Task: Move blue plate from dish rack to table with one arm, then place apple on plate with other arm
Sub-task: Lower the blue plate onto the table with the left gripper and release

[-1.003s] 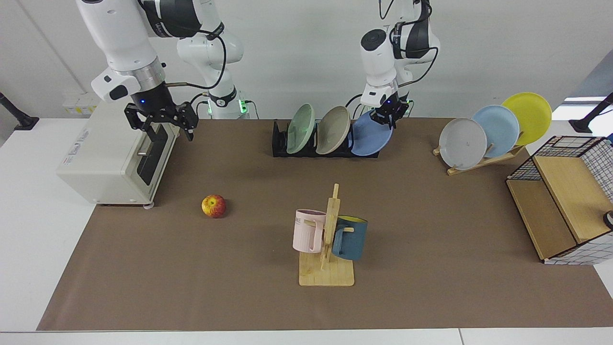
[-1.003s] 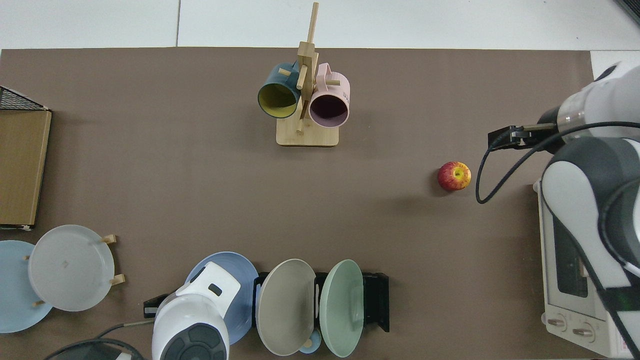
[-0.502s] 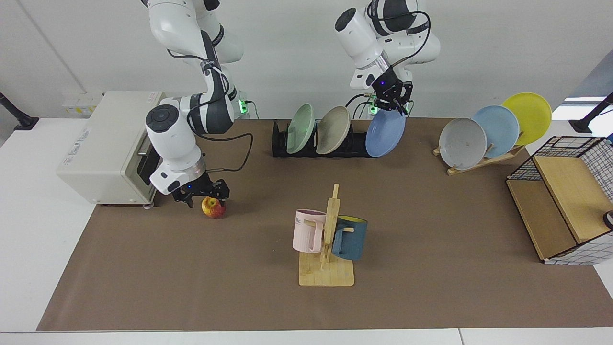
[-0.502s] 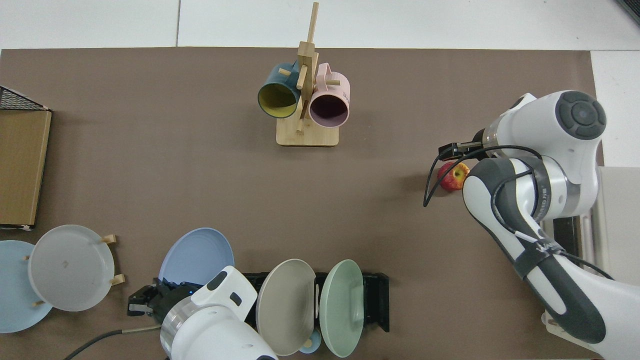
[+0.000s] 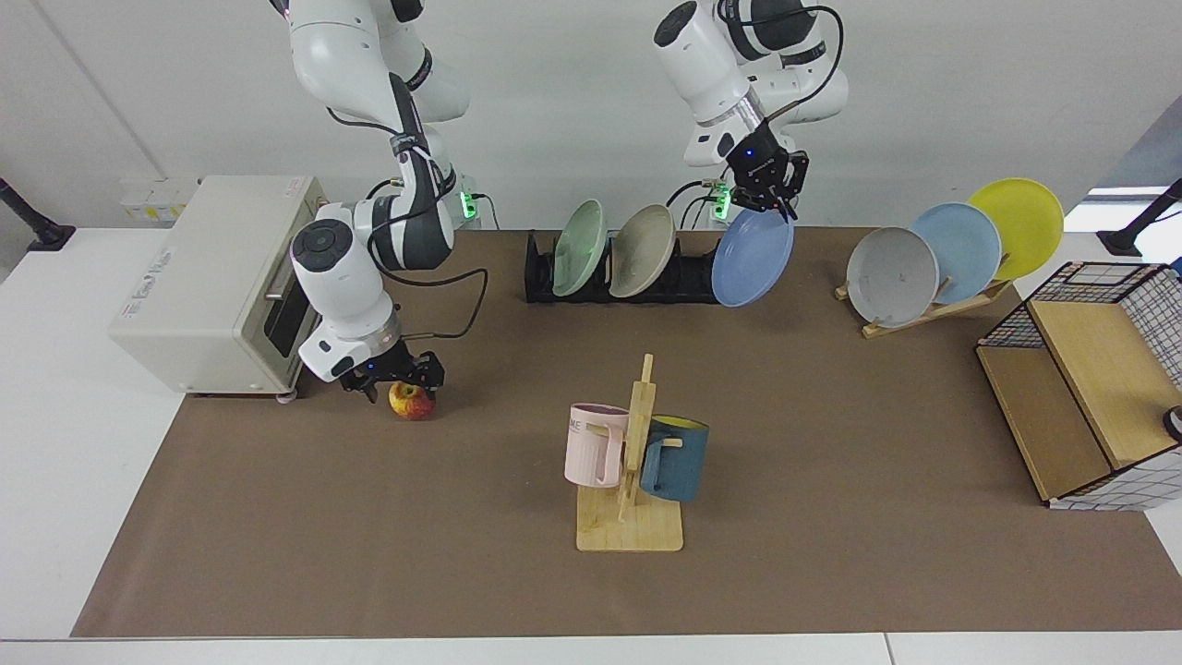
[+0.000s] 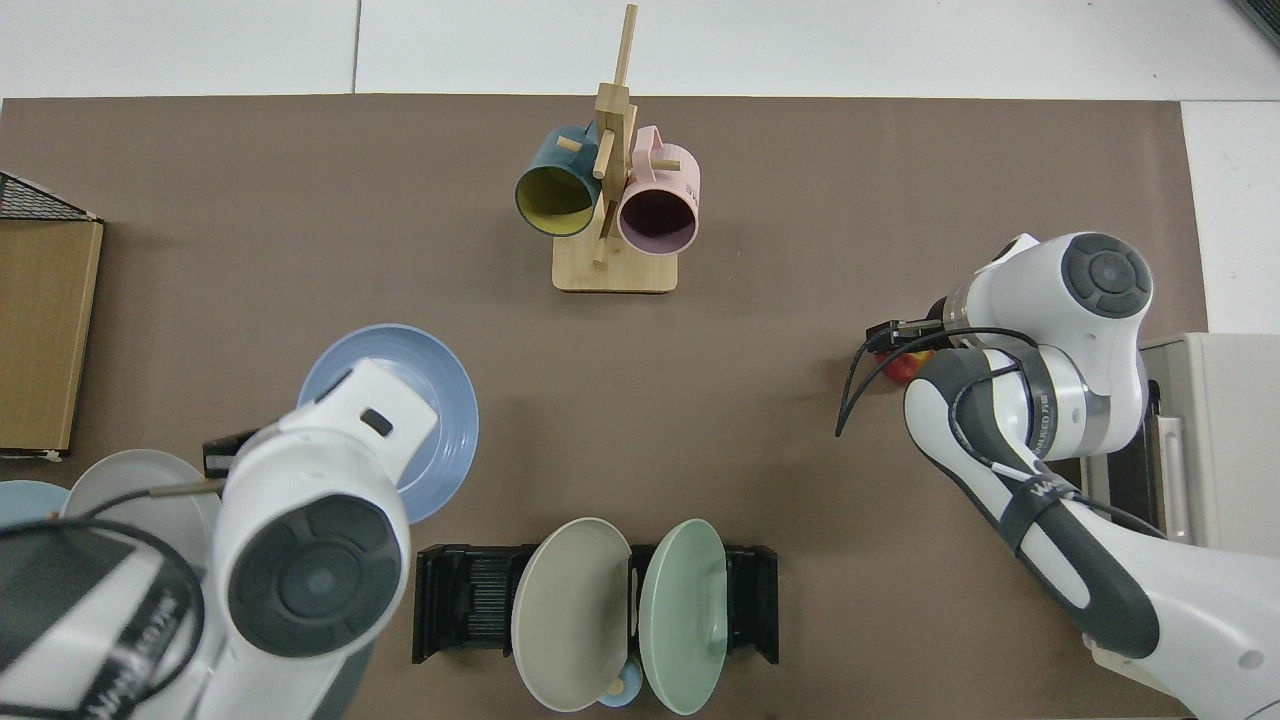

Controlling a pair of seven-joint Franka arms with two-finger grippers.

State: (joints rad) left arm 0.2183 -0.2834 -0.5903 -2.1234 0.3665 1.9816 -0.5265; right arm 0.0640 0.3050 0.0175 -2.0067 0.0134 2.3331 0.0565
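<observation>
The blue plate (image 5: 753, 261) hangs tilted just past the end of the black dish rack (image 5: 538, 277), out of its slots. My left gripper (image 5: 766, 205) is shut on the plate's upper rim. In the top view the blue plate (image 6: 440, 400) is over the brown mat, apart from the dish rack (image 6: 465, 600), and the arm covers part of it. The apple (image 5: 412, 403) sits on the mat of the table (image 5: 462, 554). My right gripper (image 5: 395, 383) is low over the apple, open, with a finger on either side. In the top view that gripper (image 6: 900, 345) hides most of the apple (image 6: 903, 368).
A green plate (image 5: 580, 247) and a beige plate (image 5: 642, 249) stay in the dish rack. A wooden mug stand (image 5: 631, 480) holds a pink and a dark blue mug mid-table. A wooden plate rack (image 5: 933, 309), a wire basket (image 5: 1099, 388) and a toaster oven (image 5: 212, 286) stand at the sides.
My left gripper has lifted the blue plate out of the dish rack and carried it out over the mat. My right arm came down from beside the oven to the apple.
</observation>
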